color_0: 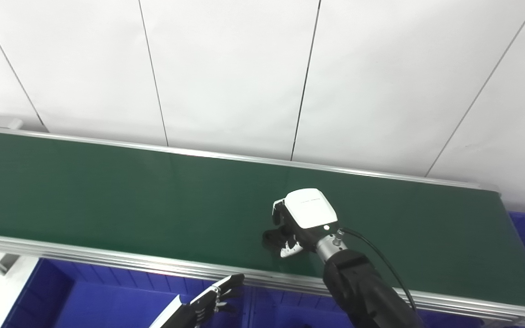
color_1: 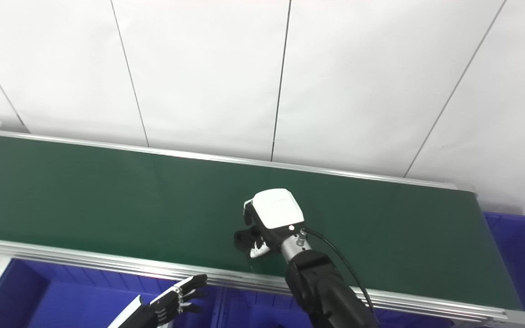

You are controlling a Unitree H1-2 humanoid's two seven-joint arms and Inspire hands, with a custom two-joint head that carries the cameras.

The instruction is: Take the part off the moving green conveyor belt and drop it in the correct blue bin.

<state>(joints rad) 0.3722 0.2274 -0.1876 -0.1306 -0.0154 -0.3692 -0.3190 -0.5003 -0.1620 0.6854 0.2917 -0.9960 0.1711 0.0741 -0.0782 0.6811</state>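
Black part (color_0: 275,238), partly hidden under right hand (color_0: 306,218) curled down onto it on green belt (color_0: 107,191).

Lighting bright and even; white wall (color_0: 226,68) near overexposed. Faint sheen on the green belt (color_0: 107,191). Focus sharp throughout, shadows soft and minimal.

The conveyor belt (color_0: 153,191) looks like matt green rubber, smooth, with a faint sheen. Its side rails (color_0: 107,262) are brushed, ribbed metal. The bins (color_0: 103,300), at six o'clock from the belt, are glossy blue plastic. The right hand (color_0: 301,218) has a smooth white plastic shell; its arm (color_0: 362,291) is matt black. The wall panels (color_0: 226,73) are flat matt white.
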